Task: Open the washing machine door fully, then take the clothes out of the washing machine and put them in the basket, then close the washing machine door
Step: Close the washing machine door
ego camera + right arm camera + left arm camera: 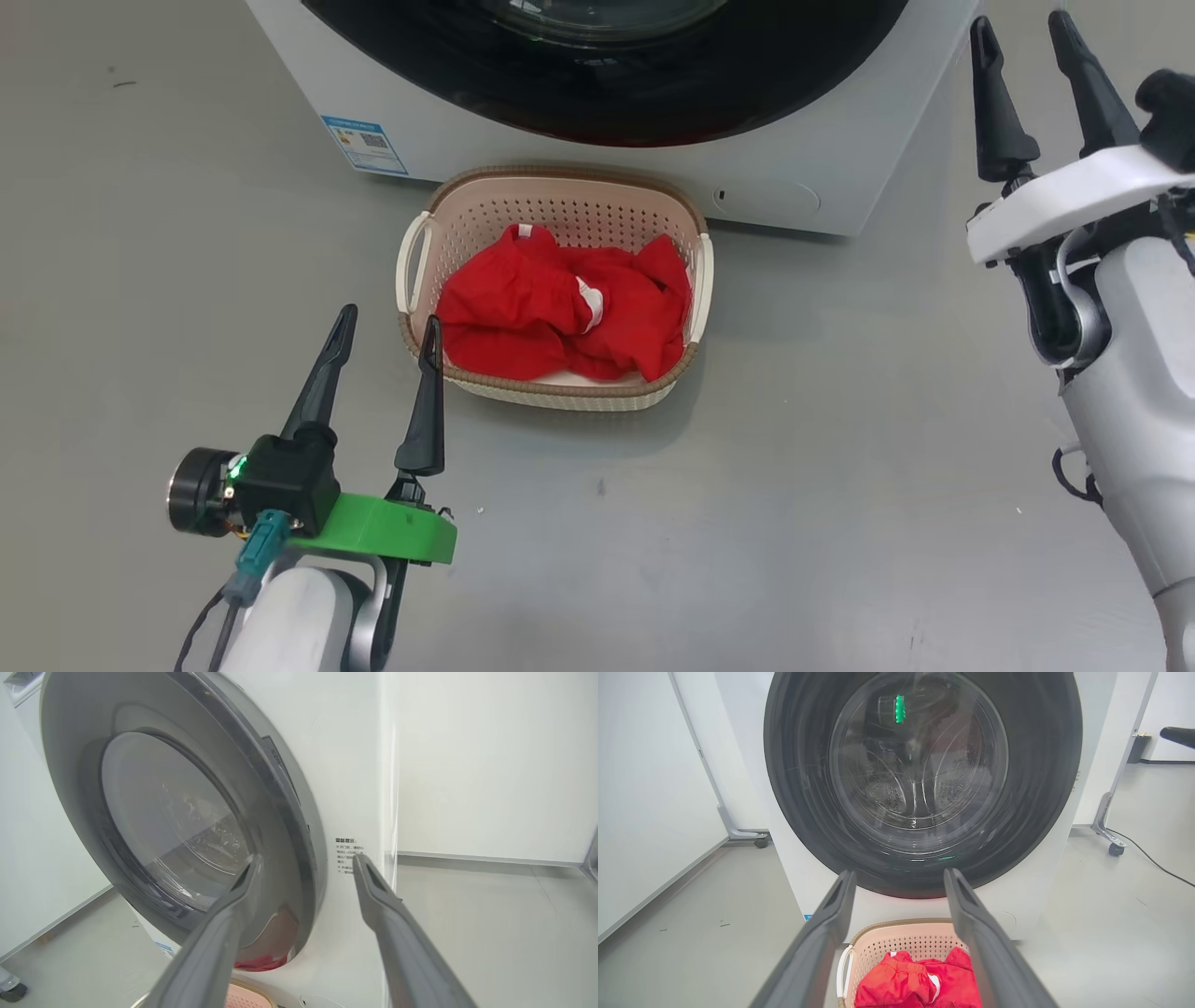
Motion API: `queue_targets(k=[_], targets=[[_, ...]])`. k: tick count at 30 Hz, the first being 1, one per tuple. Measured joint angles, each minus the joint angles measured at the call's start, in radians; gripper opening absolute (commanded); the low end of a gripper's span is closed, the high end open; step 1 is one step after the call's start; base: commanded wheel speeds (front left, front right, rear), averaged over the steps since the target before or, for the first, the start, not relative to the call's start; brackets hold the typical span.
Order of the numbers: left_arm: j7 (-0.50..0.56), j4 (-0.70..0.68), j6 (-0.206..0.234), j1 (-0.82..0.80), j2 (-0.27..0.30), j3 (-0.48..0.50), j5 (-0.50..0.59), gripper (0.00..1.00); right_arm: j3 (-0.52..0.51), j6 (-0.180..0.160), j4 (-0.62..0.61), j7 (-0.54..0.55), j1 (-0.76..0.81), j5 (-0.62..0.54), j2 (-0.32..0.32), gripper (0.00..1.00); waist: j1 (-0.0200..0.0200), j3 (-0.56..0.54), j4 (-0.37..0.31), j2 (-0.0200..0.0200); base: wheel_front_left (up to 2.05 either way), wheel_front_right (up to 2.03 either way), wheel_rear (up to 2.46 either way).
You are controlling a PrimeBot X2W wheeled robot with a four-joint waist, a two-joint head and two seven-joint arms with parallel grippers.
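The red clothes (565,313) lie bunched in the cream basket (558,191) on the floor before the white washing machine (822,140). The glossy black washing machine door (920,779) sits flush against the machine front, its glass bowl showing the steel drum behind it. My left gripper (387,322) is open just left of the basket, fingers pointing toward the machine, nothing between them. My right gripper (1022,28) is open near the machine's right front corner, apart from it and empty. In the right wrist view the right gripper (306,863) faces the door's (177,812) right edge from the side.
Grey floor (794,485) spreads on all sides of the basket. White panels on wheeled feet (1111,842) stand behind the machine at both sides. A dark cable (1153,858) runs across the floor at the right.
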Motion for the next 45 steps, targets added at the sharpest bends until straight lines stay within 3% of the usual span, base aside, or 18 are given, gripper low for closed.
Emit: queue_targets(k=[11, 24, 45], targets=[[0.0, 0.02, -0.01, 0.043, 0.002, 0.024, 0.0, 1.0, -0.051, -0.02, -0.095, 0.0, 0.217, -0.034, 0.053, 1.0, 0.0, -0.068, -0.046, 0.0, 0.0, 0.0, 0.0], [0.0, 0.041, -0.027, 0.087, 0.014, 0.04, 0.008, 1.0, -0.131, -0.081, -0.211, 0.0, 0.475, -0.075, 0.113, 1.0, 0.0, -0.14, -0.101, 0.0, 0.0, 0.0, 0.0], [0.0, 0.1, -0.045, 0.19, 0.025, 0.064, 0.007, 1.0, -0.112, -0.128, -0.362, 0.0, 0.737, -0.203, 0.169, 1.0, 0.0, -0.257, -0.158, 0.0, 0.0, 0.0, 0.0]])
